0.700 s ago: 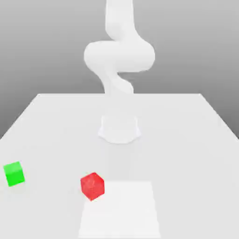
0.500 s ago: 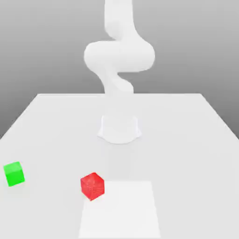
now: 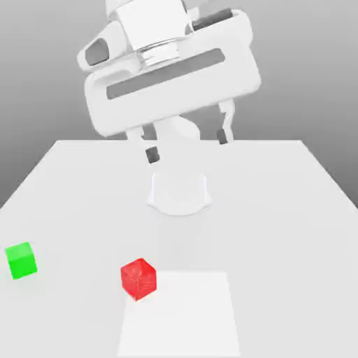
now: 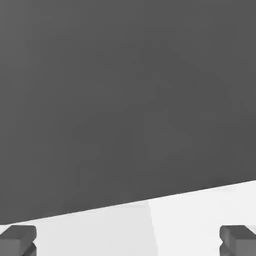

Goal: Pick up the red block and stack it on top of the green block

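The red block point(image 3: 138, 278) rests on the white table near the front, left of centre in the exterior view. Further to that view's left, near the table's edge, sits the green block point(image 3: 21, 260). My gripper point(image 3: 187, 145) hangs high above the table's front edge, well above and in front of both blocks. Its two dark-tipped fingers point(image 3: 152, 155) stand wide apart with nothing between them. In the hand view the two fingertips point(image 4: 18, 239) frame a strip of white table point(image 4: 125, 227) and dark background.
The arm's round white base point(image 3: 179, 193) stands on the table behind the blocks. A slightly brighter square patch point(image 3: 180, 314) marks the table front, just right of the red block.
The hand and its open fingers have come into the exterior view at the top, where earlier only the arm's upper links showed. Neither block has moved.
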Tool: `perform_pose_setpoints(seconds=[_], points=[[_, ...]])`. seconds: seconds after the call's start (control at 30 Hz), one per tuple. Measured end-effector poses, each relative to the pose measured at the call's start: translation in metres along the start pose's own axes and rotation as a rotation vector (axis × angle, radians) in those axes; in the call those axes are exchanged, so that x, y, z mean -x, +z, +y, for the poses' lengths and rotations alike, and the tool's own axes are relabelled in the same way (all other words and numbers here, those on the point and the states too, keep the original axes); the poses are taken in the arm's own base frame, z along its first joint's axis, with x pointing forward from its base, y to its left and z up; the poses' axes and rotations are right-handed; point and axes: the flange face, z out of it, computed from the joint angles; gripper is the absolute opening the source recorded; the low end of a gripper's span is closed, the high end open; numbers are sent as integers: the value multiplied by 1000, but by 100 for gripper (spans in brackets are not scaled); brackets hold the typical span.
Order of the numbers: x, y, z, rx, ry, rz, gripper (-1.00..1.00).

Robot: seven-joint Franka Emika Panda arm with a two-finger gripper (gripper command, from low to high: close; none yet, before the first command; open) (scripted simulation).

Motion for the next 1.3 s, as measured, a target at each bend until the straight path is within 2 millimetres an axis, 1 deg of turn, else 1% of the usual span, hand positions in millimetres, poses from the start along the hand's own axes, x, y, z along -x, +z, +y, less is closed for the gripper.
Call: perform_pose_setpoints(seconds=[0.07,0.13,0.17,0.3,0.43,0.53,0.57,0.6,0.63,0.7,0.83,0.87,0.9,1.0,1.13,1.17,1.3], points=[[0,0,0,0,0,0,0],[-9,44,23,80,87,-32,0],[-9,44,23,80,87,-32,0],[-28,128,80,250,282,-52,0],[-28,128,80,250,282,-52,0],[-52,178,153,383,510,50,0],[-51,196,177,423,576,90,0],[-47,209,194,445,617,125,0],[-41,214,205,449,637,150,0],[-31,215,217,432,654,186,0],[-20,197,214,373,653,220,0],[-18,194,213,358,650,224,0],[-17,196,213,350,646,227,0],[-18,213,217,343,638,231,0],[-21,241,230,343,642,231,0],[-22,247,234,343,643,230,-100],[-22,247,234,342,643,231,-100]])
